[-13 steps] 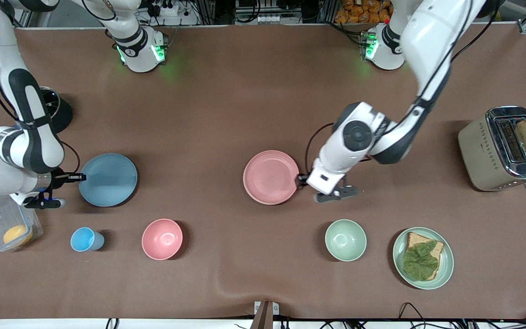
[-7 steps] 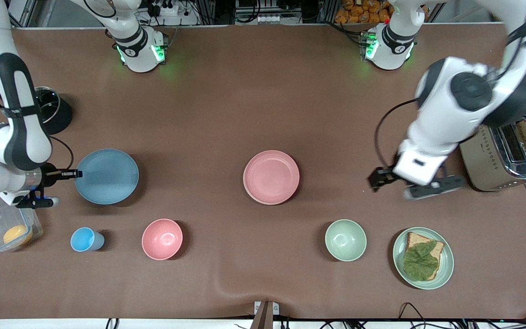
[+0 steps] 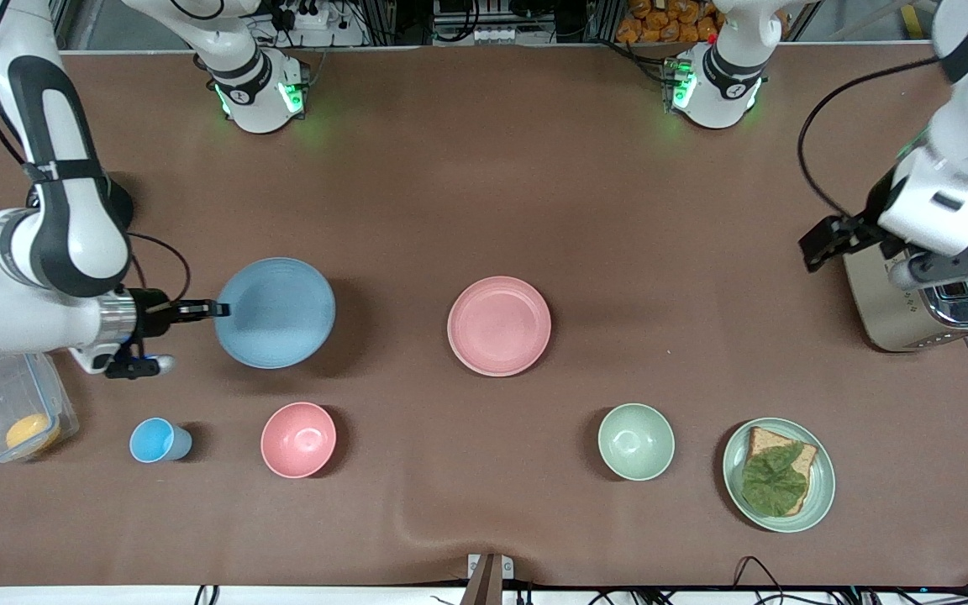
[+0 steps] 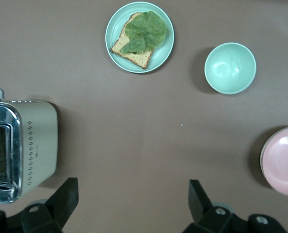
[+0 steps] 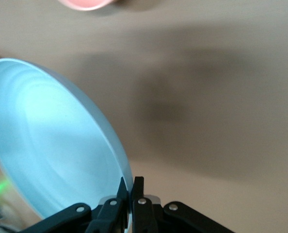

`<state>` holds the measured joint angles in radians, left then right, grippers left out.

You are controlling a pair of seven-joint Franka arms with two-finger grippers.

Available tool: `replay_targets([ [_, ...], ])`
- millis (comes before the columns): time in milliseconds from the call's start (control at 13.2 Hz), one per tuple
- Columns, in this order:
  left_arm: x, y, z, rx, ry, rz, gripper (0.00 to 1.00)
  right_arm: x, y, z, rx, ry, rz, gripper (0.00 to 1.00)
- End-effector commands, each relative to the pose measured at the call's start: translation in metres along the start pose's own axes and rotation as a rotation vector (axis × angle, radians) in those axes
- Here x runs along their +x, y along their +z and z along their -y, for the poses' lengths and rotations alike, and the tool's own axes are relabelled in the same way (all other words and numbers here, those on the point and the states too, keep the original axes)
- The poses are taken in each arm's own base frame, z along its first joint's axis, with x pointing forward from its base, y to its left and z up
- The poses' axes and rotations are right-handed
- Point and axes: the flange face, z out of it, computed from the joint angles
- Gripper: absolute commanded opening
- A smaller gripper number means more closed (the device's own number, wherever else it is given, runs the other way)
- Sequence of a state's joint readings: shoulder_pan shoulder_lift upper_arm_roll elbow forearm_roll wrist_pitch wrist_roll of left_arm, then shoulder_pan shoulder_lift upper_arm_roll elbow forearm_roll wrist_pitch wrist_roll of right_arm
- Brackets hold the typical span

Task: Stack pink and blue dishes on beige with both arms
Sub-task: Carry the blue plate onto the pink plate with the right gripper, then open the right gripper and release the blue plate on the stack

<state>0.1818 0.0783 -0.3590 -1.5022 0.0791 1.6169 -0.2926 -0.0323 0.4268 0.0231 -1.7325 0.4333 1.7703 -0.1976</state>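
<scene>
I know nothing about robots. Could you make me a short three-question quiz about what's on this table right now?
1. True or false: the right gripper is shut on the blue plate.
2. What is the left gripper doing? A) gripping the pink plate B) open in the air beside the toaster C) lifting the green bowl
3. Fill in: the bread with a leaf lies on the ____ plate.

Key: 1 true; 2 B; 3 green.
</scene>
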Motion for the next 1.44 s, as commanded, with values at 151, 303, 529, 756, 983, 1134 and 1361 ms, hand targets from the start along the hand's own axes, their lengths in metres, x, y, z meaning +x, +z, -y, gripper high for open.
replay_targets([
  [151,-0.006,-0.007,0.050,-0.054,0.041,0.036,1.00,0.011,0.082,0.133,0.033,0.118,-0.031,0.00],
  [303,-0.012,-0.010,0.052,-0.052,0.038,0.057,1.00,0.007,0.130,0.190,0.005,0.156,-0.052,0.00],
  [529,-0.021,-0.012,0.054,-0.076,0.031,0.099,1.00,-0.007,0.185,0.247,0.026,0.210,-0.063,0.00],
  [756,-0.022,-0.007,0.055,-0.074,0.023,0.111,1.00,-0.008,0.228,0.270,0.009,0.243,-0.126,0.00],
  [983,-0.021,-0.008,0.059,-0.073,0.013,0.117,1.00,-0.005,0.234,0.267,0.006,0.249,-0.131,0.00],
  [1134,-0.021,-0.007,0.062,-0.073,0.015,0.119,1.00,-0.008,0.239,0.274,0.013,0.259,-0.132,0.00],
  [1361,-0.022,-0.005,0.063,-0.072,0.004,0.128,1.00,-0.011,0.250,0.282,0.037,0.271,-0.135,0.01],
])
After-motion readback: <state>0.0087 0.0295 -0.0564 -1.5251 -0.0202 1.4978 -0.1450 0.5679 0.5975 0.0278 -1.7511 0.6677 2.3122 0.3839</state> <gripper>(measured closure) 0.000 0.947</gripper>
